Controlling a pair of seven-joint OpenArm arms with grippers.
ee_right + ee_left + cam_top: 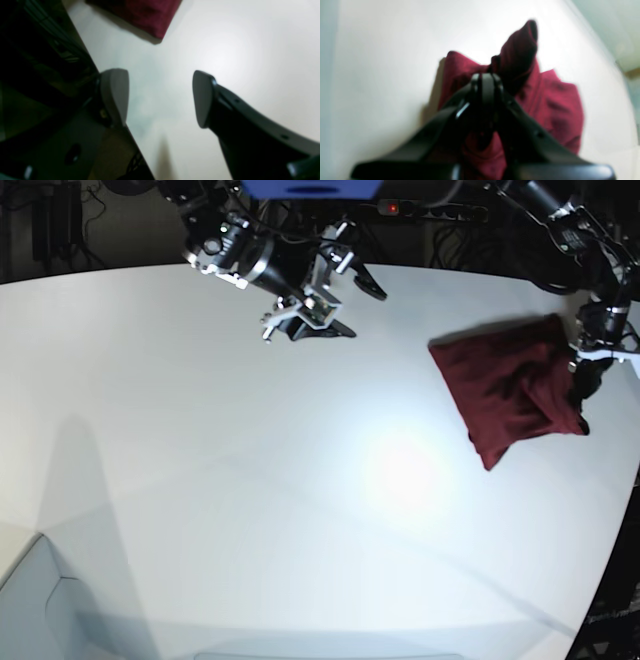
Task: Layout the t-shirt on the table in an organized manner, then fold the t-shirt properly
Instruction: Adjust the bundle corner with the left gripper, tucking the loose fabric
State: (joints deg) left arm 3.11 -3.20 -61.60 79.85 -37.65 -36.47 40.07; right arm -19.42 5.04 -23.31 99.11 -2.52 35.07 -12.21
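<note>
The dark maroon t-shirt [510, 385] lies bunched and folded over on the right side of the white table [250, 480]. My left gripper [585, 385] is at the shirt's right edge. In the left wrist view its fingers are together [487, 77], shut on a raised bunch of the t-shirt [552, 105]. My right gripper [355, 305] hovers over the far middle of the table, well left of the shirt. In the right wrist view it [160, 97] stands open and empty above the bare table [237, 50], with one corner of the t-shirt [147, 15] at the top.
The table's curved edge runs close behind the shirt and down the right side [625, 510]. Dark cables and equipment [480, 210] sit beyond the far edge. A bright light reflection [400, 470] marks the tabletop near the middle.
</note>
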